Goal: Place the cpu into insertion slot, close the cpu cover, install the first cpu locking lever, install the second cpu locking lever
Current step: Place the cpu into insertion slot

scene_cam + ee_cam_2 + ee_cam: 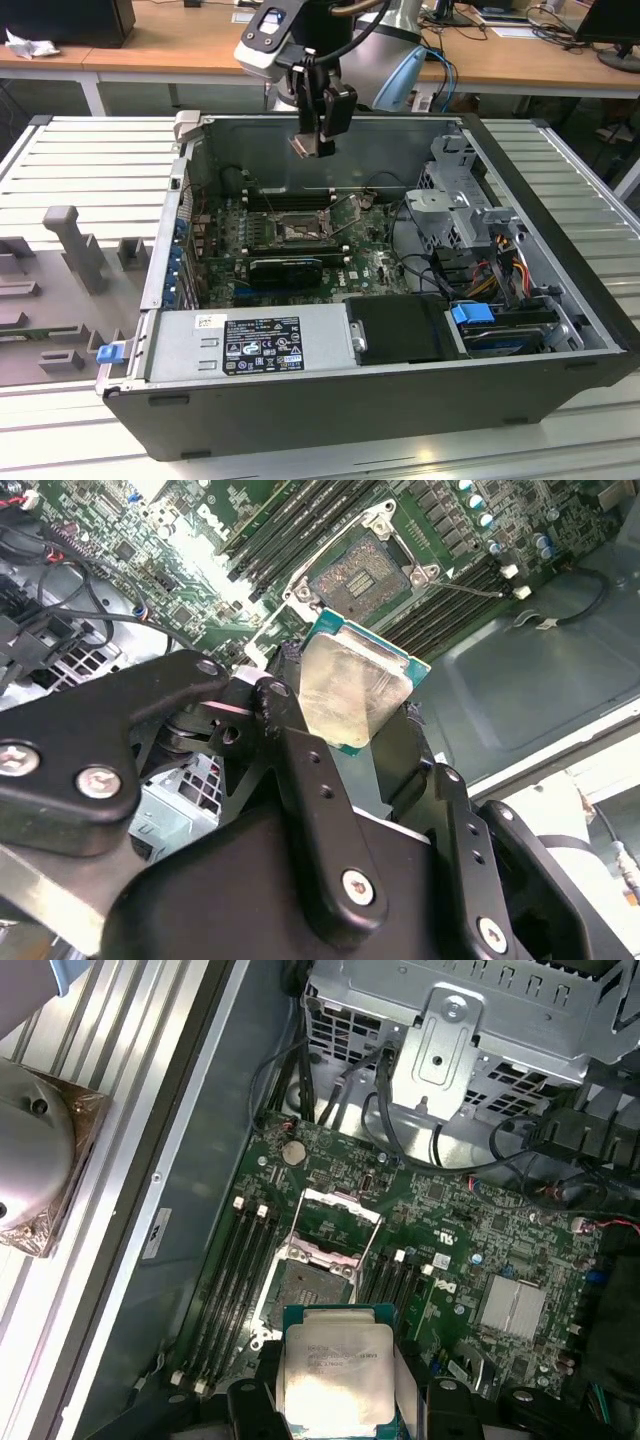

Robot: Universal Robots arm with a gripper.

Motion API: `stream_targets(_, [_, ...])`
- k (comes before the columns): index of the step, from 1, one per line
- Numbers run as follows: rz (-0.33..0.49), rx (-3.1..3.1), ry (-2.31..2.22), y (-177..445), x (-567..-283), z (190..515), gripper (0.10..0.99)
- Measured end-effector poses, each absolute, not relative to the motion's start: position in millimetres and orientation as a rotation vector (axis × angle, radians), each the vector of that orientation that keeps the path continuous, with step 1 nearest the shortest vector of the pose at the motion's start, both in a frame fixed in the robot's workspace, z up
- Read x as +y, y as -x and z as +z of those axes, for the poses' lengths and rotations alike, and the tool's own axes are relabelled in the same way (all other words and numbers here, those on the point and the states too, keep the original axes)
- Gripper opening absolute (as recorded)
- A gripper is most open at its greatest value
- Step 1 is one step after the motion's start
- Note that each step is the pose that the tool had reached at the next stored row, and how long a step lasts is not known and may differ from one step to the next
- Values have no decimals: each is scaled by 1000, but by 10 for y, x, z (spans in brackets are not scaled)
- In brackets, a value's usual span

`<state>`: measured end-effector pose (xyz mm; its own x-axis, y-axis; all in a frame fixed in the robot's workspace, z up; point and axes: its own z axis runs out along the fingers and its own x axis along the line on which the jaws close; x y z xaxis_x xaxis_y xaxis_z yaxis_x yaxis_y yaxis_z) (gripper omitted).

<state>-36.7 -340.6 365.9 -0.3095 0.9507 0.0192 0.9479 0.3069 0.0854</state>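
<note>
My gripper (313,142) hangs above the open computer case, shut on the cpu (302,146). In both wrist views the cpu (352,680) (335,1375) shows its pale metal face and green edge between the black fingers (290,730). The insertion slot (299,231) lies on the green motherboard well below the gripper. It is a dark, uncovered square with a silvery rim (360,572) (303,1282). The cpu cover (340,1218) stands swung open at the socket's right side in the exterior view. A thin wire lever (470,588) sticks out beside the socket.
Long black memory slots (235,1270) flank the socket. A black card (285,268) lies in front of it, a power supply (250,345) at the case front, a metal drive cage (455,200) with cables at the exterior view's right. Grey fixtures (70,240) stand outside the case.
</note>
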Motion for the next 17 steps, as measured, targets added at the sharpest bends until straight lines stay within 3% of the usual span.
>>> stream_targets(17, [121, 2387, -1977, 367, -3406, 3655, 525])
